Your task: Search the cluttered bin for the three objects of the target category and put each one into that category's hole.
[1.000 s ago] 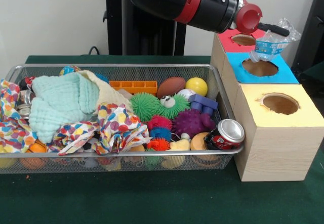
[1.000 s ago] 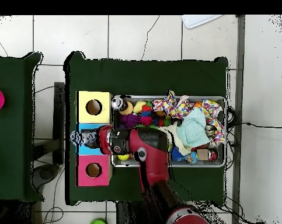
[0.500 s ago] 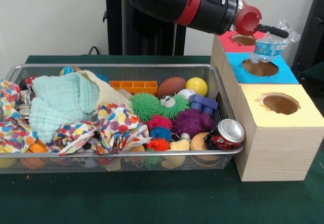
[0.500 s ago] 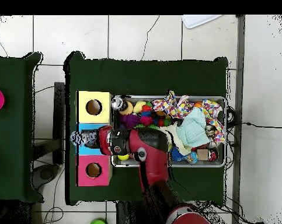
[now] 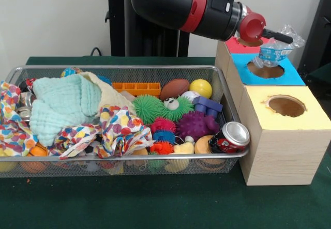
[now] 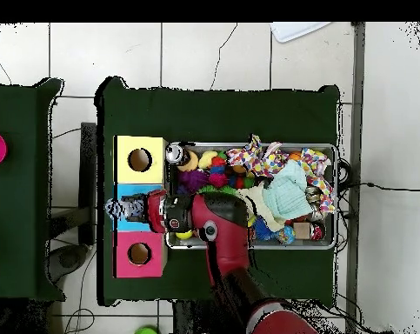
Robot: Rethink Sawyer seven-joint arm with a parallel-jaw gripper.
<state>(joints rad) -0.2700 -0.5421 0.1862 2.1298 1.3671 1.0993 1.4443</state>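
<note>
My gripper [image 5: 275,36] is shut on a crumpled clear plastic bottle [image 5: 273,51] with a blue label. The bottle hangs just above the round hole [image 5: 265,70] in the blue box [image 5: 290,75], its lower end close to the hole's rim. In the overhead view the bottle [image 6: 118,208] lies over the blue box's outer edge, with the gripper [image 6: 136,208] beside it. A red box [image 5: 235,42] stands behind the blue one and a yellow box [image 5: 310,116] in front. The wire bin [image 5: 124,68] holds mixed clutter, including a red soda can [image 5: 230,137] at its front right corner.
Patterned and mint cloths [image 5: 64,105] cover the bin's left half. Spiky balls [image 5: 155,108], a purple ball [image 5: 196,125], a yellow ball [image 5: 200,88], a toy football [image 5: 175,88] and an orange brick [image 5: 136,88] fill the right half. My arm [image 6: 220,228] reaches across the bin.
The wrist has tipped down a little and the bottle has sunk slightly toward the blue box's hole. The bin's contents have not moved.
</note>
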